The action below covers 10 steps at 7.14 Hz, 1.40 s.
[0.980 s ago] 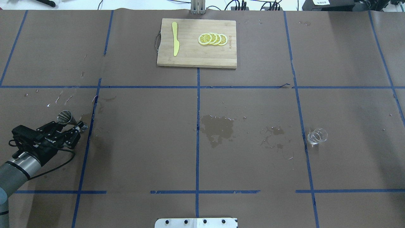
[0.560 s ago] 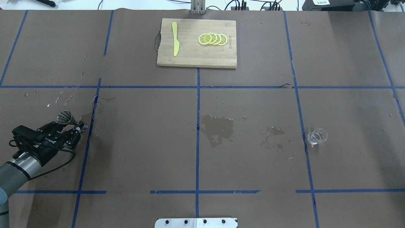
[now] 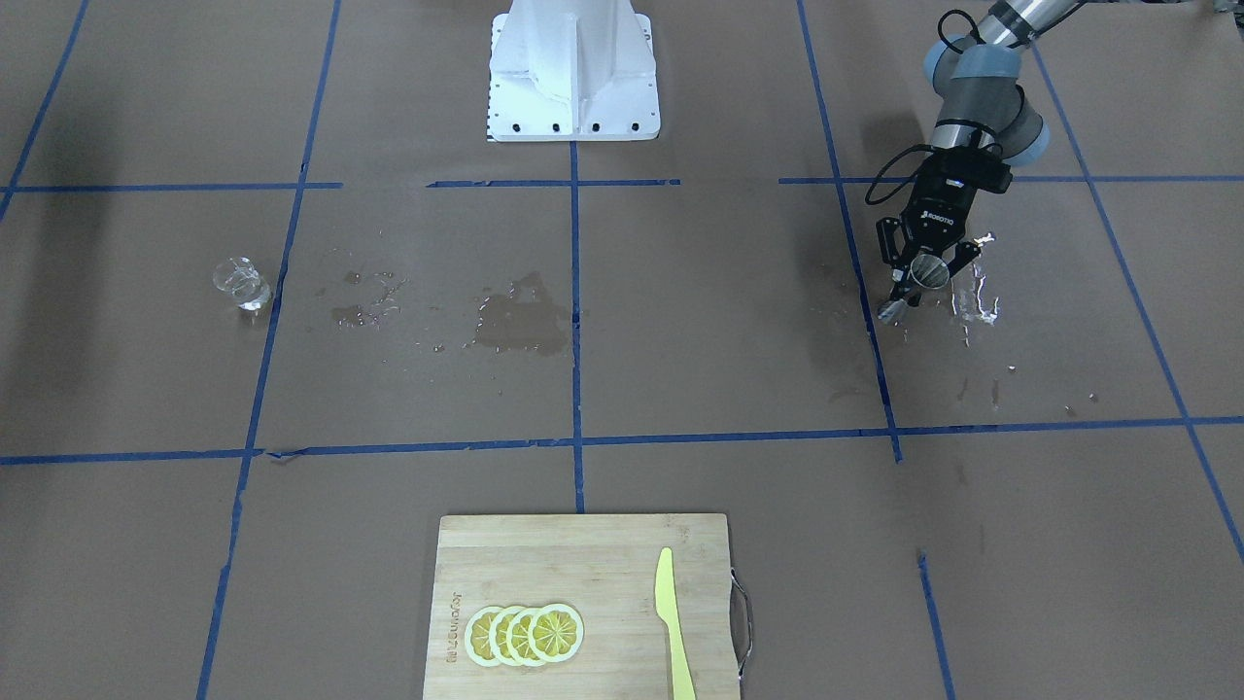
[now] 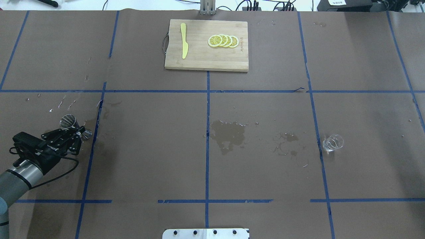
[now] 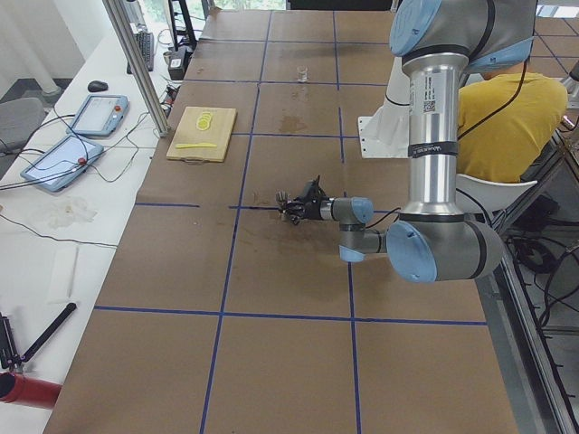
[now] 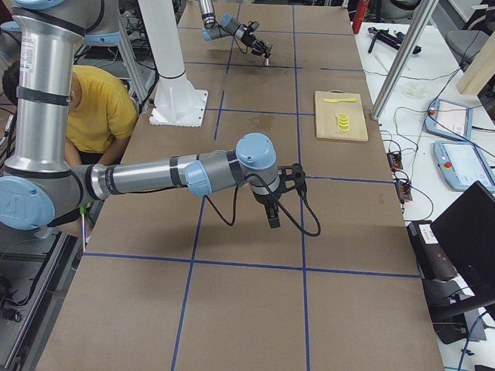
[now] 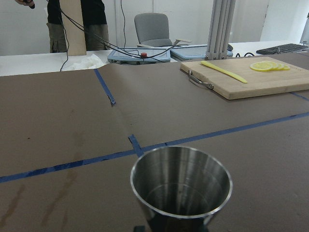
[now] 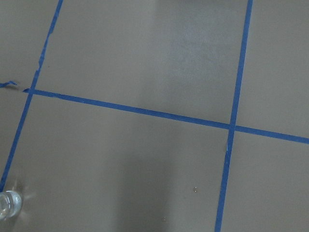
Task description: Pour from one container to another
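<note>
The steel hourglass jigger (image 4: pixel 68 121) stands upright on the brown paper at the table's left, and its open mouth (image 7: pixel 181 181) fills the bottom of the left wrist view. My left gripper (image 4: pixel 79 136) sits low right behind it, open, with a finger on each side and its tips short of the jigger's lower cone (image 4: pixel 87 133). In the front-facing view the jigger (image 3: pixel 929 273) stands between the spread fingers. The clear measuring cup (image 4: pixel 332 142) stands alone far to the right, cup (image 3: pixel 239 282). My right gripper (image 6: pixel 272 219) hovers over bare paper. I cannot tell whether it is open or shut.
A wooden cutting board (image 4: pixel 206 61) with a yellow knife (image 4: pixel 183 44) and lemon slices (image 4: pixel 223 40) lies at the far middle. Wet patches (image 4: pixel 229 134) darken the paper at centre. A person in yellow (image 5: pixel 507 117) sits behind the robot base.
My left gripper has stayed where it was and closed a little around the jigger. The jigger stayed in place, and its lower cone now shows past the fingertips.
</note>
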Available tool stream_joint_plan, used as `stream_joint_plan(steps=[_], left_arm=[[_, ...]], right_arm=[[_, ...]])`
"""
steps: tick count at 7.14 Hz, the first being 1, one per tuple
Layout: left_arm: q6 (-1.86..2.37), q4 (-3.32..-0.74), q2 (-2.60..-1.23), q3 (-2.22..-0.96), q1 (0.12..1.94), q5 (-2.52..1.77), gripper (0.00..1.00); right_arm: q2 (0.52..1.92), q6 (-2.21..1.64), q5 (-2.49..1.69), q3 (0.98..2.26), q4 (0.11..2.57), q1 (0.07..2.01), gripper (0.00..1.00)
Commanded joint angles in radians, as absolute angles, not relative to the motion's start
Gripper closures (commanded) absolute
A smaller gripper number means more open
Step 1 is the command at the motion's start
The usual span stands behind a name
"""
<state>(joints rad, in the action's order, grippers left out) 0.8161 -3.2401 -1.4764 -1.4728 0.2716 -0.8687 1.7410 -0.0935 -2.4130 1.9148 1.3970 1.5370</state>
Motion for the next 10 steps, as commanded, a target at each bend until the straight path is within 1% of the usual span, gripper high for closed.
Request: stream_joint_plan(steps=[1, 4, 6, 8, 10], left_arm=[[0.815, -3.254, -1.474, -1.476, 0.273, -0.876, 1.00], [0.808, -3.293, -1.456, -1.499, 0.275, -0.909, 1.00], [0.807, -3.394, -1.460, -1.508, 0.281, -1.064, 1.00], [0.799, -3.402, -1.466, -1.514, 0.301, -1.144, 1.00], [0.401, -3.433, -1.518, -1.539, 0.395, -1.321, 1.00]], right_arm=[[1.740, -0.094, -2.413, 1.916, 1.397, 1.537, 0.00], [1.738, -0.094, -2.413, 1.914, 1.397, 1.537, 0.00], [1.738, -0.094, -2.413, 1.913, 1.397, 1.537, 0.00], [1.738, -0.095, -2.411, 1.910, 1.397, 1.537, 0.00], [1.738, -0.095, -2.411, 1.907, 1.397, 1.546, 0.00]])
